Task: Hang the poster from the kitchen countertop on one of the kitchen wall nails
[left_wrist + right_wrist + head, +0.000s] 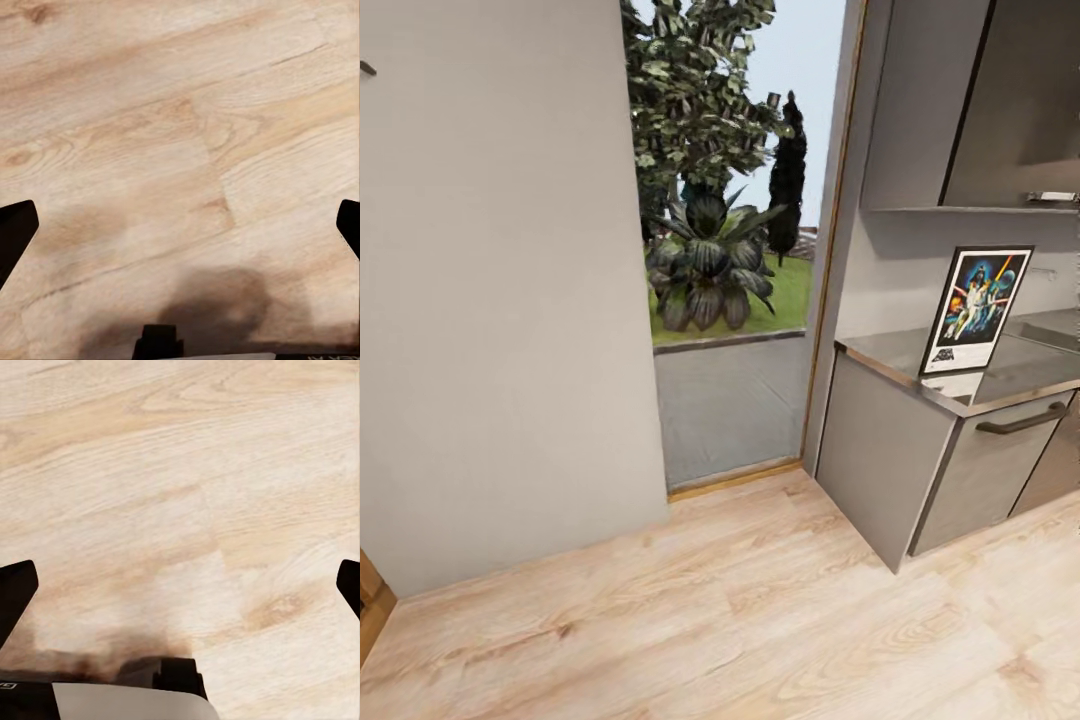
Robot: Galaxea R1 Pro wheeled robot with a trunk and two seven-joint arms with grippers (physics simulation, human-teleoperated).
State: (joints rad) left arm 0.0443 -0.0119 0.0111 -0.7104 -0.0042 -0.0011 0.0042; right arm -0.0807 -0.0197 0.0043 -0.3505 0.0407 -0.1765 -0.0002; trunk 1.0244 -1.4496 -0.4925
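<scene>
The poster [975,309] stands upright on the kitchen countertop [900,357] at the right, leaning back toward the wall, its Star Wars picture facing me. A small dark nail [367,68] sticks out of the pale grey wall at the far upper left. In the left wrist view, my left gripper [180,225] hangs open over bare wooden floor, its dark fingertips [15,232] wide apart at the picture's sides. My right gripper [180,585] is likewise open above the floor, with nothing between its fingertips [15,592].
Grey cabinets with a dark bar handle [1022,420] stand under the countertop, and upper cabinets [970,100] hang above. An open doorway [735,300] with garden plants lies between the grey wall [500,300] and the counter. Light wooden floor [740,610] spreads in front.
</scene>
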